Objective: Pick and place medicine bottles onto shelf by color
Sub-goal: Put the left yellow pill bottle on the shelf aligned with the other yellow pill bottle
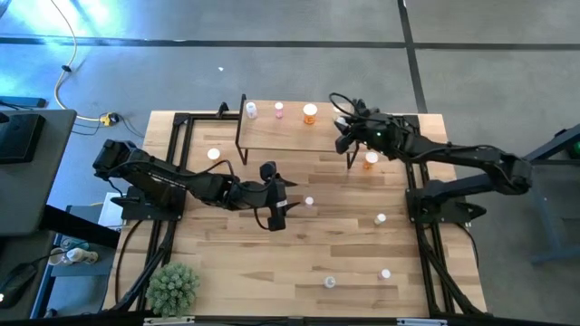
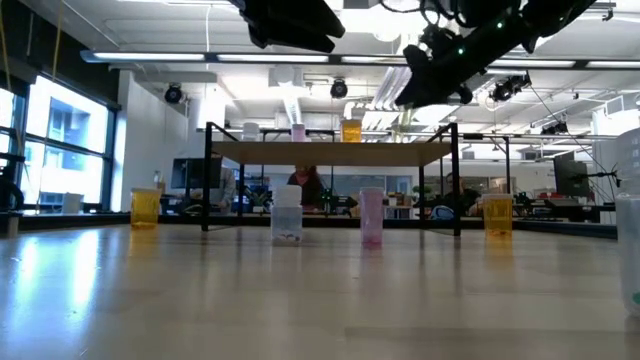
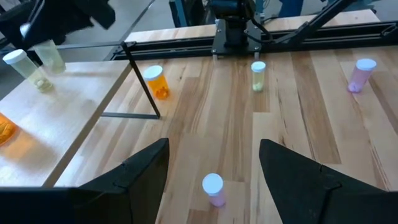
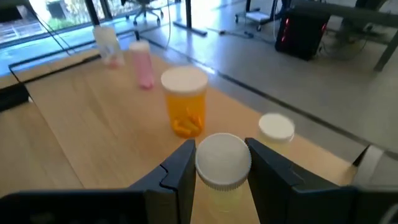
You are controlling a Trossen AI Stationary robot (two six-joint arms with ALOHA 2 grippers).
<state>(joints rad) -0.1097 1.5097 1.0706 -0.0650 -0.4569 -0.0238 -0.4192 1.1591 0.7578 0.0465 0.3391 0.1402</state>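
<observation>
The shelf [image 1: 276,136] stands at the table's far middle. On it are a whitish bottle [image 1: 251,110], a pink one [image 1: 279,110] and an orange one [image 1: 310,113]. A further white-capped bottle [image 4: 276,127] stands near the shelf's right end. My right gripper [image 1: 347,138] hovers over that right end, shut on a yellowish bottle [image 4: 222,163]. My left gripper [image 1: 277,217] hangs open over the table's middle. A pink bottle [image 3: 212,186] stands on the table just ahead of its fingers, untouched. My right gripper pinches the yellowish bottle between its two fingers, at the white cap [image 4: 222,149] and just under it. The fingers come almost level from the table's right side. The bottle stands upright in the hold, over the shelf's right end. Its base shows below the gripper.
Loose bottles stand on the table: orange [image 1: 371,160] by the shelf's right legs, yellowish [image 1: 380,218], pink [image 1: 385,273], whitish [image 1: 330,282] and one [image 1: 214,154] at the left. A green spiky plant ball [image 1: 172,288] sits at the near left corner.
</observation>
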